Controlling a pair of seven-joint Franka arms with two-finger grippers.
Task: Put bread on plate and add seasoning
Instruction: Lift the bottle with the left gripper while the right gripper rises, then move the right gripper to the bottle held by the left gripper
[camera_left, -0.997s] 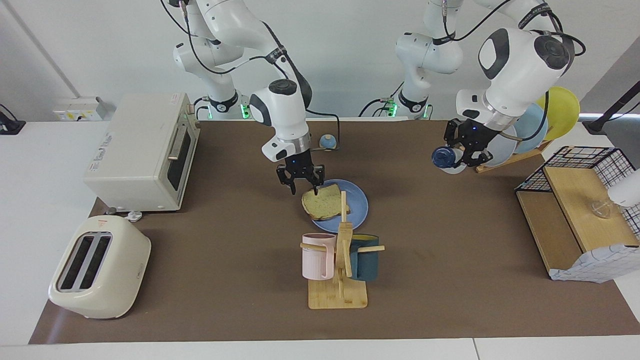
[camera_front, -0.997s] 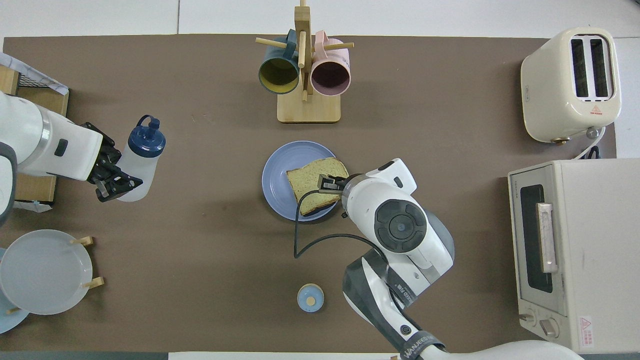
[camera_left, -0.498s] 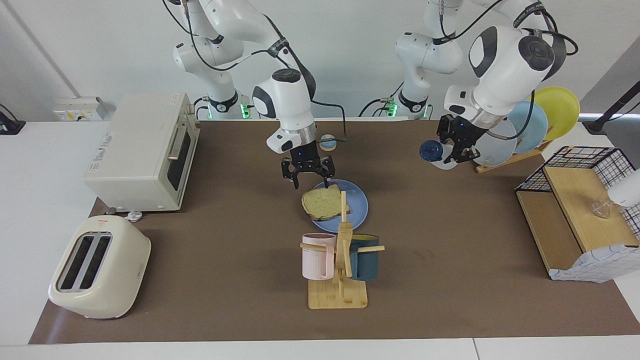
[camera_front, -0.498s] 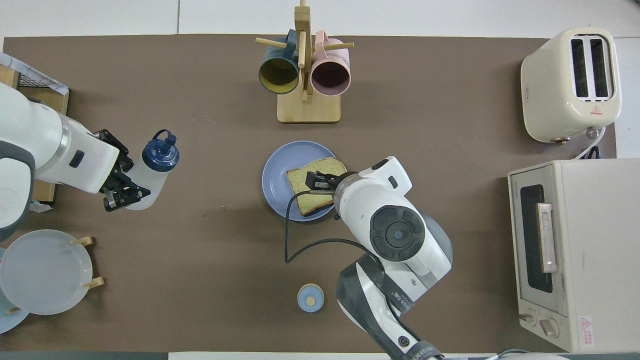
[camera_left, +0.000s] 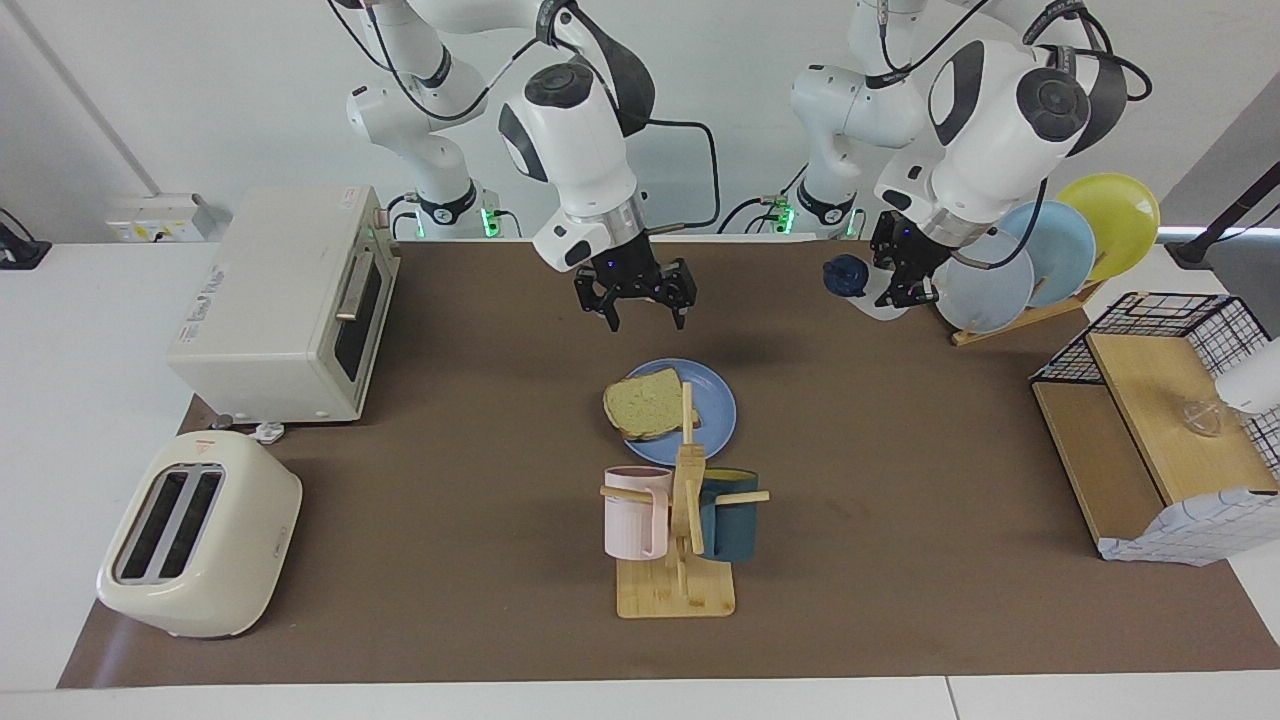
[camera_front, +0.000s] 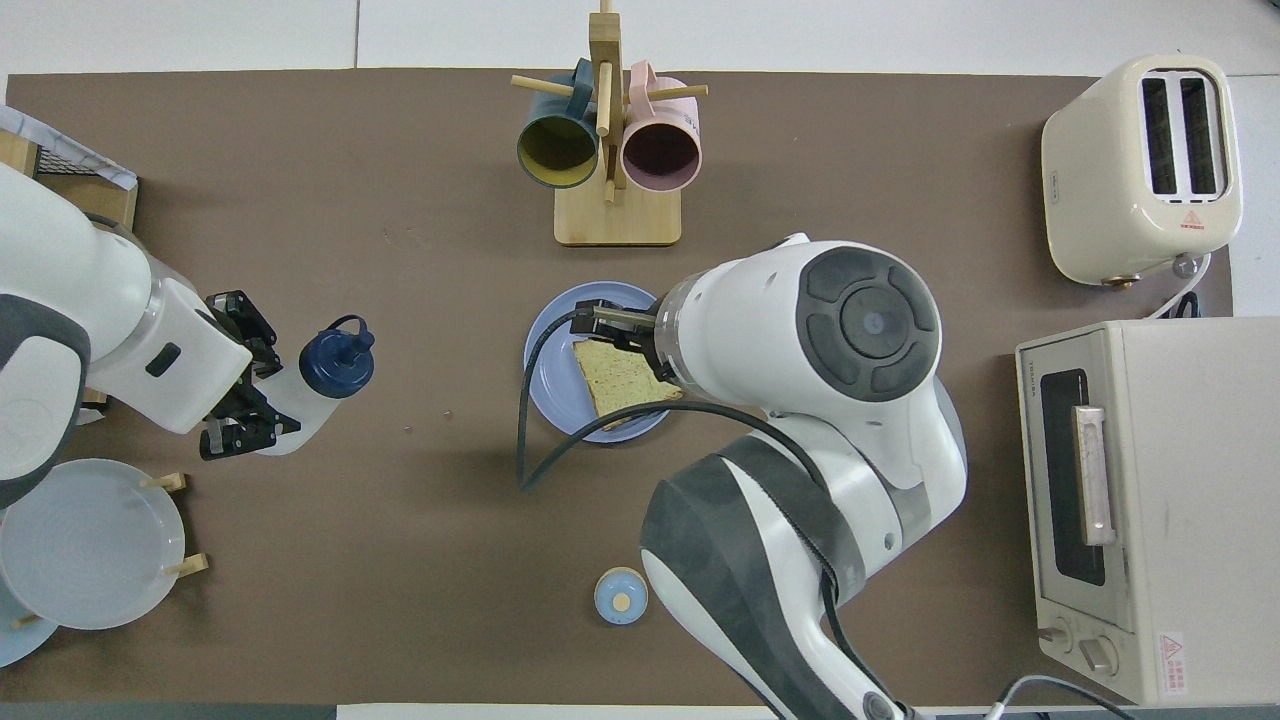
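Note:
The bread (camera_left: 645, 405) lies flat on the blue plate (camera_left: 716, 410) in the middle of the table, one corner overhanging the rim. My right gripper (camera_left: 646, 318) hangs open and empty in the air over the table beside the plate, on the robots' side. Toward the left arm's end, my left gripper (camera_left: 900, 285) is raised and shut on the seasoning (camera_left: 878, 298), a white bottle. The bottle is tilted, with its navy cap (camera_front: 337, 362) pointing toward the plate. In the overhead view the right arm covers part of the bread (camera_front: 622, 385).
A mug rack (camera_left: 680, 520) with a pink and a blue mug stands just past the plate. A toaster oven (camera_left: 280, 300) and a toaster (camera_left: 195, 535) fill the right arm's end. A plate rack (camera_left: 1040, 260) and a wire shelf (camera_left: 1150, 420) fill the left arm's end. A small bell (camera_front: 620, 595) sits near the robots.
My right gripper has let go of the bread and risen off the plate toward the robots. My left gripper has carried the seasoning closer to the plate.

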